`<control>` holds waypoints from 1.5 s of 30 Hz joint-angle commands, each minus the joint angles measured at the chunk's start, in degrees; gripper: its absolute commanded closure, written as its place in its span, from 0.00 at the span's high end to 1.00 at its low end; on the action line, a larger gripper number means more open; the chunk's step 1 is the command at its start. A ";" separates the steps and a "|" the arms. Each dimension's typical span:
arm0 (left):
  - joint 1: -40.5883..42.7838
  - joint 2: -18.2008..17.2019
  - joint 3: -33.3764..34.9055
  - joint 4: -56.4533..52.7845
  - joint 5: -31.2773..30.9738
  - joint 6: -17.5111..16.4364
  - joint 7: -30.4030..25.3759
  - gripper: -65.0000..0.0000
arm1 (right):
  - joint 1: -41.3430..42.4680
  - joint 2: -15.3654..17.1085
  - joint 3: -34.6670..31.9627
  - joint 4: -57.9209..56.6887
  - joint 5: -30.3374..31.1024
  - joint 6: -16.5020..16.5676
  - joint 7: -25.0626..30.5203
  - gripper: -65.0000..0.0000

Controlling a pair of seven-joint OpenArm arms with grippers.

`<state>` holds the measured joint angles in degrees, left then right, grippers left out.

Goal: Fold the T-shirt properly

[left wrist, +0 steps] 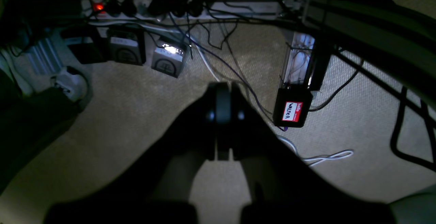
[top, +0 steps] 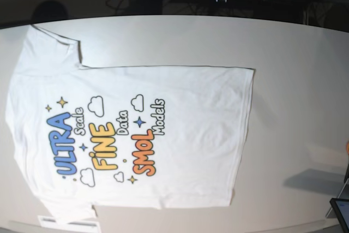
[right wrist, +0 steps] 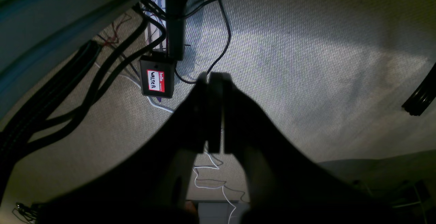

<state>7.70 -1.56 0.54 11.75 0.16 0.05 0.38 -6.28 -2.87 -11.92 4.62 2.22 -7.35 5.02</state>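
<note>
both arms hang below the surface [top: 294, 69], over carpet [right wrist: 306, 64]. the left pincer [left wrist: 223, 115] and right pincer [right wrist: 214, 111] are each pressed together, gripping nothing. cables [right wrist: 68, 91] and a labelled black box [left wrist: 292, 111] lie nearby. the t-shirt [top: 180, 96] lies flat, print up, toward the surface's left; bare room to its right.

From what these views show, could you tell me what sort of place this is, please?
Probably a robotics lab or workshop. A printed T-shirt lies flat on a white table, and on the carpet beneath are a power strip, cables and a box with a "hello WALTER" name badge.
</note>
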 commanded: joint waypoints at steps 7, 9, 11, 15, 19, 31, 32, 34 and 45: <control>0.43 -0.59 -0.23 -0.01 -0.03 0.25 -0.25 0.00 | -0.44 -0.07 0.19 0.08 0.02 -0.07 0.39 0.00; 0.43 -0.68 -0.40 -0.01 -0.03 0.25 -0.25 0.00 | -0.44 -0.25 0.27 0.08 0.02 -0.07 0.39 0.00; 0.43 -0.68 -0.40 -0.01 -0.03 0.25 -0.34 0.00 | -0.44 -0.33 0.27 0.08 0.02 -0.07 0.39 0.00; 0.43 -0.68 0.12 -0.01 0.23 0.25 -0.34 0.00 | -0.44 -0.33 -0.08 0.08 0.02 -0.16 0.39 0.00; 0.43 -0.68 0.21 -0.01 0.14 0.25 -0.34 0.00 | -1.06 -0.33 -0.16 0.08 -0.06 -0.16 0.39 0.00; 1.13 -0.68 0.21 -0.01 0.41 0.25 -0.34 0.00 | -3.43 0.19 -0.16 5.27 -0.06 -0.16 0.30 0.00; 1.13 -0.68 0.21 -0.01 0.41 0.25 -0.34 0.00 | -3.43 0.19 -0.16 5.27 -0.06 -0.16 0.30 0.00; 1.13 -0.68 0.21 -0.01 0.41 0.25 -0.34 0.00 | -3.25 0.19 -0.08 5.27 -0.06 -0.16 0.30 0.00; 2.10 -0.68 0.21 0.08 0.32 0.17 -0.43 0.00 | -3.69 0.19 0.10 5.27 -0.06 -0.16 0.30 0.00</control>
<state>8.88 -2.11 0.75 11.81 0.16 0.01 0.14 -9.43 -2.72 -11.90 9.76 2.22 -7.38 5.04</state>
